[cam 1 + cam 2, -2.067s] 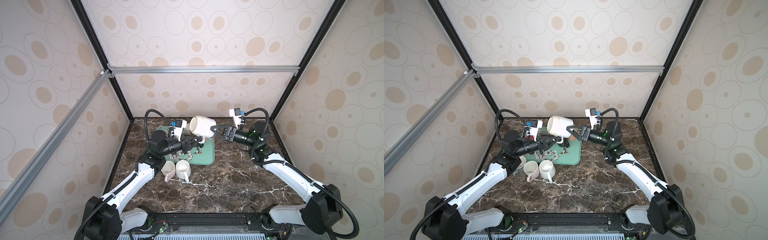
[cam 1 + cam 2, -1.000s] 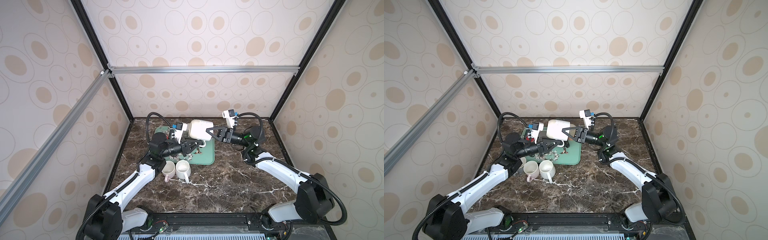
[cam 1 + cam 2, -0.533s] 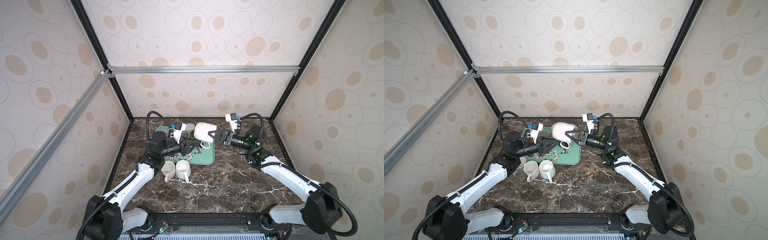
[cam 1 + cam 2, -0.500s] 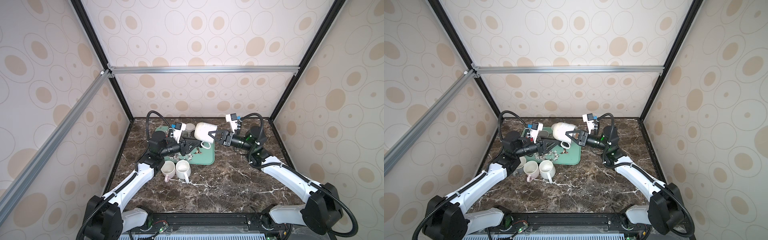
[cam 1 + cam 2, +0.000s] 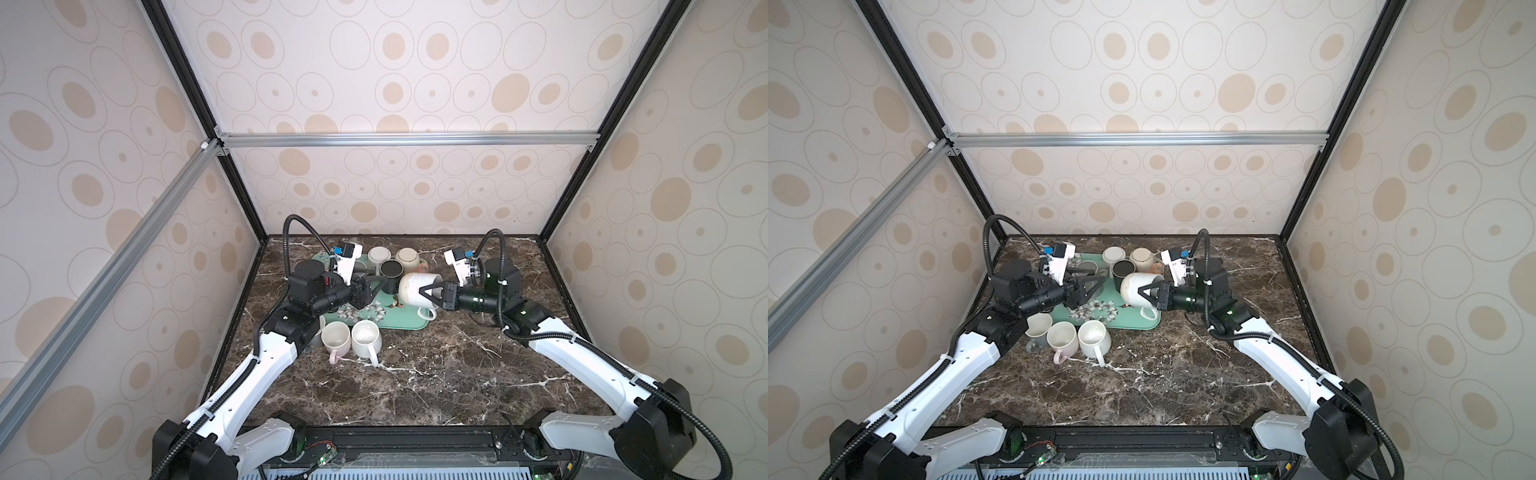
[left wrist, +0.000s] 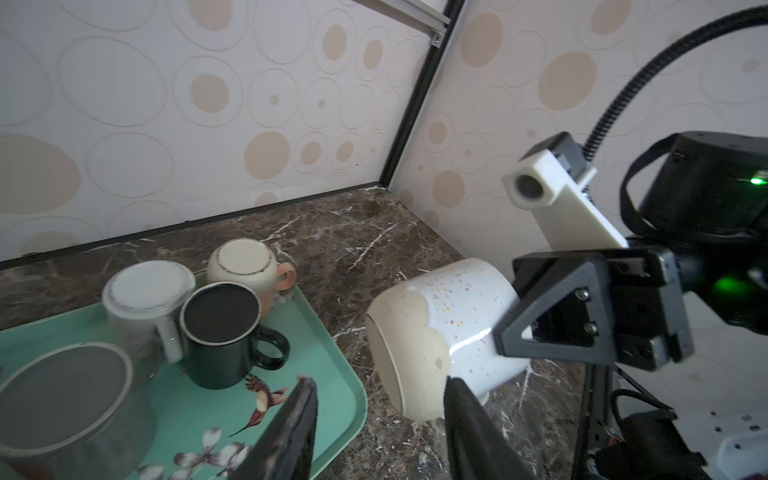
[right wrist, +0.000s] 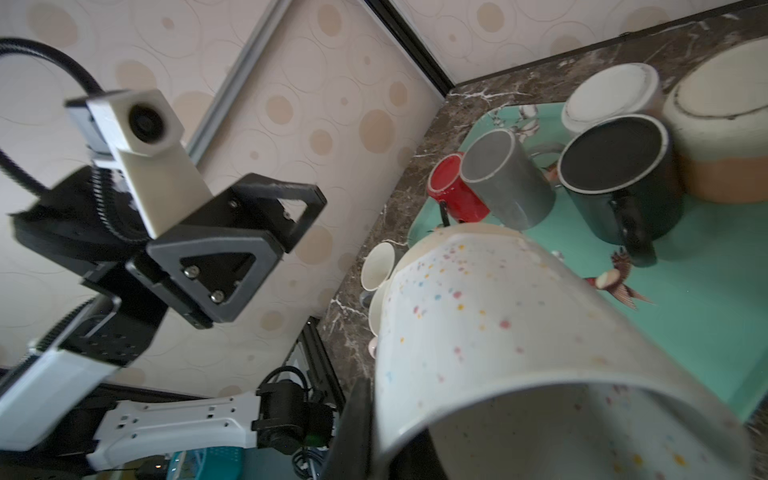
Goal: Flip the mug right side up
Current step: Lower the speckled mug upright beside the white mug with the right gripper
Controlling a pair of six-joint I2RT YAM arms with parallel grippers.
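The mug (image 5: 410, 288) is white with coloured speckles and hangs on its side over the right edge of the green tray (image 5: 409, 323). Its cream base (image 6: 409, 340) faces my left arm, its mouth faces my right arm, and its handle (image 5: 429, 314) points down. My right gripper (image 5: 424, 291) is shut on the mug's rim, one finger (image 7: 360, 411) outside the wall (image 7: 478, 324) and one inside. My left gripper (image 5: 376, 286) stands open just left of the mug, apart from it; in the left wrist view its fingers (image 6: 299, 415) frame the mug's base. Both top views show this (image 5: 1133, 286).
Upside-down mugs crowd the tray's far end: white (image 5: 378, 254), cream (image 5: 408, 257), black (image 5: 390, 269), grey (image 7: 505, 178), plus a red one (image 7: 455, 191). Upright mugs (image 5: 1062, 337) (image 5: 1094, 332) (image 5: 1038, 326) stand on the marble in front of the tray. Walls enclose three sides.
My left gripper has opened, let go of the mug and drawn back to the left. My right gripper has carried the mug down and slightly right, after closing on the rim.
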